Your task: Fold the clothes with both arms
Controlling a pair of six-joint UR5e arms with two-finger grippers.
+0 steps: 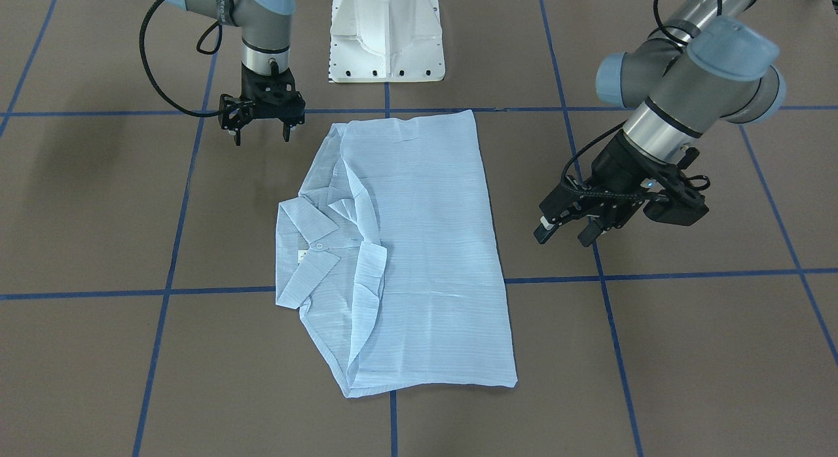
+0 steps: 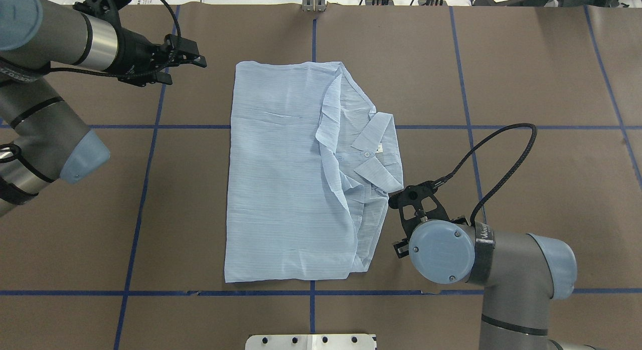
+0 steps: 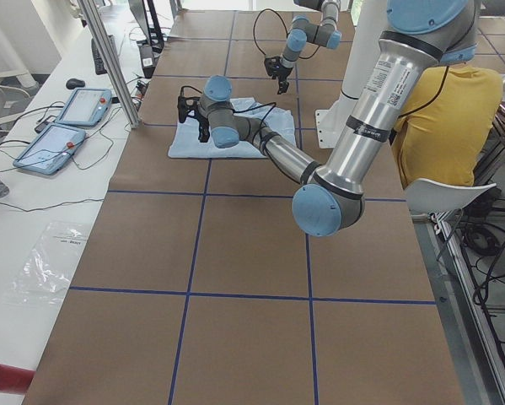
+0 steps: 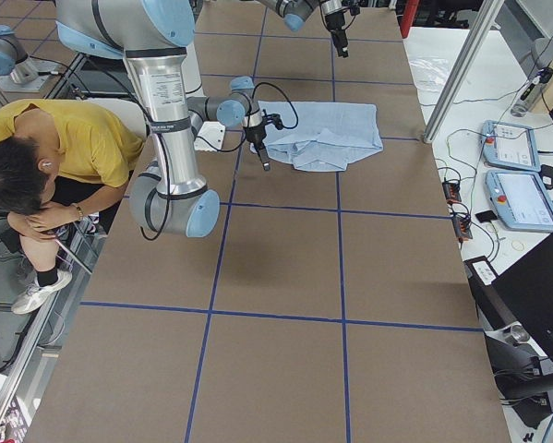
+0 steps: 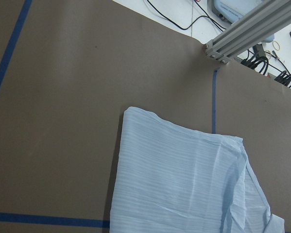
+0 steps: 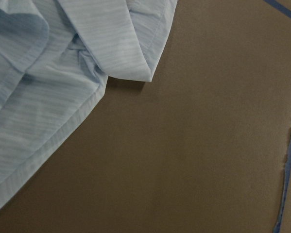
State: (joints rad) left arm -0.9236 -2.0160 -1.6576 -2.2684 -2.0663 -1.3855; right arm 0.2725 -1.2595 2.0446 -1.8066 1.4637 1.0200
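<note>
Hiding under its own wrist from overhead, the right gripper (image 1: 261,135) points down, jaws apart, right of the folded shirt (image 1: 419,247) lying on the worktop (image 1: 655,352); the tilted left gripper (image 1: 564,236) hovers leftward, jaws spread.

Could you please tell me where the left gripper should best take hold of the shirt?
Probably the far left corner of the shirt, from the left: the layers there lie flat with a free edge, and the open left gripper hovers beside it.

Shirt (image 1: 425,247): light blue, faint pinstripes, white button (image 1: 319,246). Table (image 1: 687,352): brown, blue tape grid (image 1: 655,275). Pedestal base (image 1: 386,31): white
</note>
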